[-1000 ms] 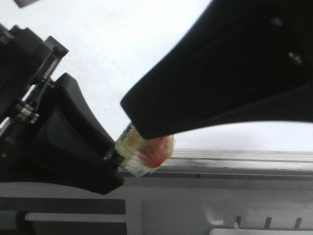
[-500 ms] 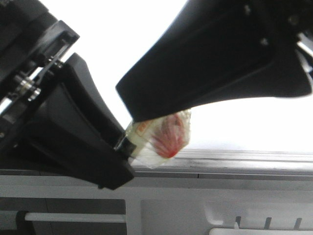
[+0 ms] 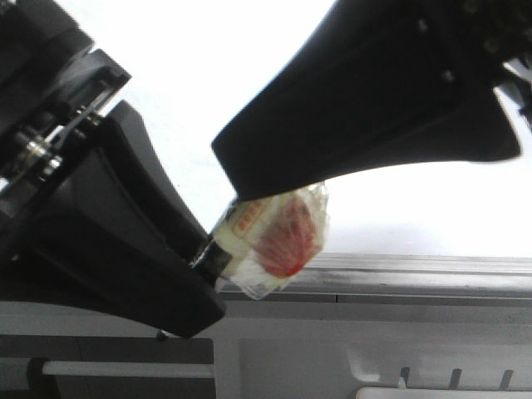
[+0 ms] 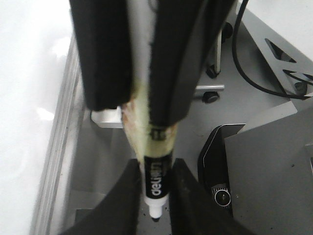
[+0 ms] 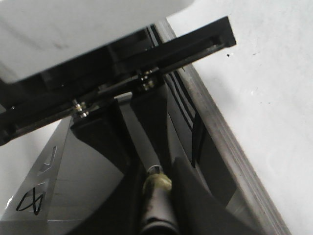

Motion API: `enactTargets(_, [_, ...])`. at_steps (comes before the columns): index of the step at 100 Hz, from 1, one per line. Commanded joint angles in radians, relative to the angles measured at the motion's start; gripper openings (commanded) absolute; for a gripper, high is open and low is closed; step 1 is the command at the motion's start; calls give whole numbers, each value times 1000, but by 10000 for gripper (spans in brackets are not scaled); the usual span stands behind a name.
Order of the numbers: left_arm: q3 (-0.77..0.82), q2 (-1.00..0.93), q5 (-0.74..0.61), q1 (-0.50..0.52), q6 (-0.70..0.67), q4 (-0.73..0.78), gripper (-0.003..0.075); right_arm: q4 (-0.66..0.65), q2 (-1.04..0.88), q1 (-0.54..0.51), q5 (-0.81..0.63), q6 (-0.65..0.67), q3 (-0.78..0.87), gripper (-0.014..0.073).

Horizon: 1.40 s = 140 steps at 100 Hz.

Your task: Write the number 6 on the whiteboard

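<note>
I judged the marker (image 4: 155, 183) light, stiff and slick, both grippers' fingers (image 3: 150, 274) clamping its taped barrel over the whiteboard (image 3: 208, 91).

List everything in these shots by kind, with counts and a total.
Grippers: 2, the left gripper and the right gripper
Markers: 1, the marker
Whiteboards: 1, the whiteboard
Total: 4

Front view: very close, faces forward over whiteboard (image 3: 208, 75) edge rail, both arms fill frame. Left wrist view: looks down along jaws at marker (image 4: 155, 183). Right wrist view: close on same marker. All three share marker.
</note>
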Motion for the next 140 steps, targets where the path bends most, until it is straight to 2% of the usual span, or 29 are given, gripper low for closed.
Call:
enactTargets(1, [-34,-20,-63,-3,30,-39,4,59,-9,1,56,9,-29,-69])
enactTargets(7, [-34,-20,-63,-3,30,-71,86,59,-9,1,57,9,-29,-69])
enactTargets(12, [-34,-20,-68,-3,30,-102,209,59,-9,1,57,9,-29,-69])
enactTargets(17, [-34,-20,-72,-3,27,-121,377,59,-9,1,57,9,-29,-69])
enactTargets(22, [-34,-20,-77,-3,24,-134,503,59,-9,1,57,9,-29,-67])
enactTargets(27, [-34,-26,-78,-3,23,-143,577,59,-9,1,57,9,-29,-60])
enactTargets(30, [-34,-35,-78,-3,23,-150,592,59,-9,1,57,9,-29,-60])
enactTargets(43, [-34,-101,-96,-3,16,-217,553,36,-27,1,53,9,-25,-60])
enactTargets(55, [-34,-207,-130,17,-57,-229,514,22,-78,-1,-2,9,-9,-60])
enactTargets(69, [-22,-358,-128,95,-140,-227,491,9,-159,-1,-85,9,17,-60])
enactTargets(84, [33,-564,-142,230,-206,-194,449,-1,-264,-1,-158,9,57,-60])
enactTargets(100, [132,-768,-165,379,-364,-136,323,-38,-382,-1,-231,9,108,-60])
enactTargets(116, [225,-932,-163,490,-374,-142,168,-152,-454,-1,-421,9,147,-60])
enactTargets(134, [264,-1020,-139,532,-374,-162,-20,-164,-423,-1,-592,-28,147,-61])
enactTargets(140, [266,-1024,-137,532,-374,-162,-19,-164,-399,-1,-608,-50,147,-61])
